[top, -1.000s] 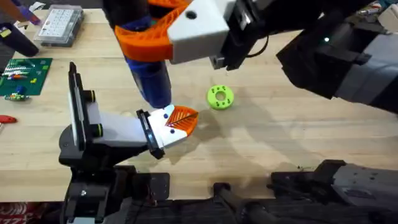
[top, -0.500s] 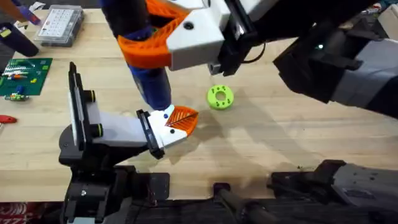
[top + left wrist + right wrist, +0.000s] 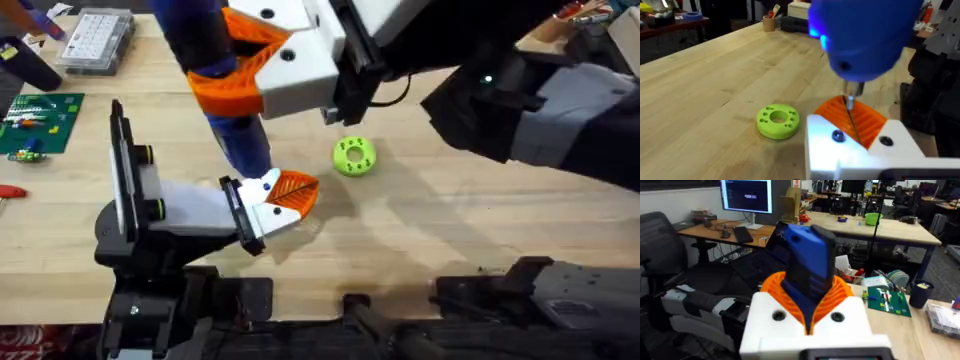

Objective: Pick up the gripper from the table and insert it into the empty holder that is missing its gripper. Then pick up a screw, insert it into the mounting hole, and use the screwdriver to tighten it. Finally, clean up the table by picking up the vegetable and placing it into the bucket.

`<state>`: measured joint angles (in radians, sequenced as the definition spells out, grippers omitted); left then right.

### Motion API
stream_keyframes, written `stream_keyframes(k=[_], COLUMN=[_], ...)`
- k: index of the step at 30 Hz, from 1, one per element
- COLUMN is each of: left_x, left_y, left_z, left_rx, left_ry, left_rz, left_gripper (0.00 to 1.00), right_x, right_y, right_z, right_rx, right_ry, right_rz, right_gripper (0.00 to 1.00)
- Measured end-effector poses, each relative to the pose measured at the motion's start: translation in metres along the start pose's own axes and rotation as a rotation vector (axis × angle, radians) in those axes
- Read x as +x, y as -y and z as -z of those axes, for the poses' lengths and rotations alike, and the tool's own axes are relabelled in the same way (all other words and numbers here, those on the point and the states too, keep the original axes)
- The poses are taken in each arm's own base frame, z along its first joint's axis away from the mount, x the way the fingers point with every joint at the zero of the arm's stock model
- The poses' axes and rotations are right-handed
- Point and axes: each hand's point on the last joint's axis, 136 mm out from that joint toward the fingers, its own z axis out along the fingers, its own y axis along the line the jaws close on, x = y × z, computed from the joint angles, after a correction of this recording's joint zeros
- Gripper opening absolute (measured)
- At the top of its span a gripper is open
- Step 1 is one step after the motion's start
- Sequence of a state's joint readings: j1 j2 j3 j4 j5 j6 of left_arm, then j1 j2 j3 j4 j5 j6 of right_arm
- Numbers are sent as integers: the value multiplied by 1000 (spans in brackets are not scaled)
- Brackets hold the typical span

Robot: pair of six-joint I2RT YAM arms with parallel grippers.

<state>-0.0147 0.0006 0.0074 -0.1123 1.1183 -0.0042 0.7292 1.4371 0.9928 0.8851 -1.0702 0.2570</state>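
Overhead: the right arm reaches across the middle, its end effector (image 3: 255, 62) clamped on the blue screwdriver (image 3: 235, 120), which points down at the white and orange end effector (image 3: 285, 195) of the left arm, low over the bench (image 3: 450, 230). A green disc (image 3: 354, 156) lies just to the right.

Left wrist: the thin metal tip (image 3: 850, 112) hangs over the ribbed orange fingers (image 3: 860, 120), near two dark screw heads on the white body. These fingers are closed. I judge that the tip should be centred on one screw head before pressing, with the tool kept upright so it does not skid onto the ribs.

Right wrist: the orange fingers (image 3: 840, 292) grip the blue body on both sides; a firm, steady hold should resist twisting.
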Motion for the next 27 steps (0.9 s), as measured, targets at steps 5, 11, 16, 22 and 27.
stream_keyframes(k=[5, 11, 16, 22, 27], left_x=[0, 0, 0, 0, 0], left_y=[0, 0, 0, 0, 0], left_z=[0, 0, 0, 0, 0], left_rx=[0, 0, 0, 0, 0], left_ry=[0, 0, 0, 0, 0], left_rz=[0, 0, 0, 0, 0], left_gripper=[4, 4, 4, 4, 4], right_x=[12, 15, 20, 23, 24], right_y=[4, 0, -1, 0, 0], right_z=[-1, 2, 4, 5, 5], right_rx=[3, 0, 7, 16, 18], right_ry=[-11, 4, 12, 10, 8], right_rz=[-20, 11, 15, 6, 1], right_gripper=[22, 22, 22, 22, 22])
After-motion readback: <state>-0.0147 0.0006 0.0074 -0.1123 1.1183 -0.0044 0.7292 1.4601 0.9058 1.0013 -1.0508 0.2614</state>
